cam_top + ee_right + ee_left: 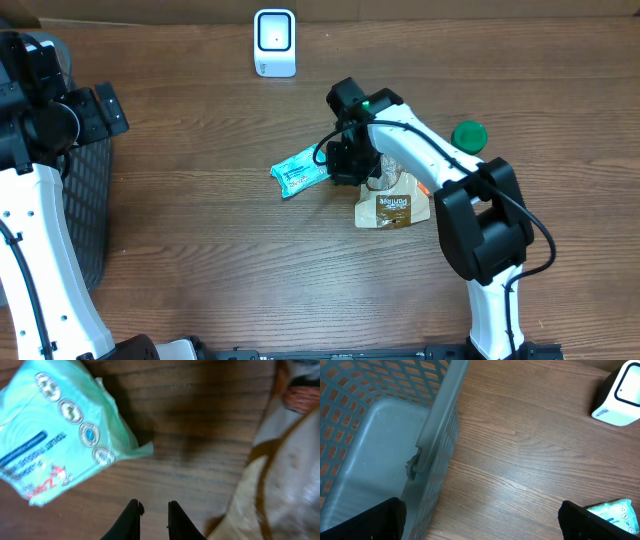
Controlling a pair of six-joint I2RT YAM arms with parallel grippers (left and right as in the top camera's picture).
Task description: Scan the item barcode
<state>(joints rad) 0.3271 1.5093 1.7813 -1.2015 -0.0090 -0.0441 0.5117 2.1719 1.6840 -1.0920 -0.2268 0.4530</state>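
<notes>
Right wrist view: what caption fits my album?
Almost-shut pincer above the wooden table, teal packet on one side, tan bag on the other.

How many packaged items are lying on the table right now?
2: a teal wipes packet mid-table, and a brown pouch beside it, partly under the right arm. Others may be hidden.

grey mesh basket (95,200) on the left; green lid (468,135) far right
</notes>
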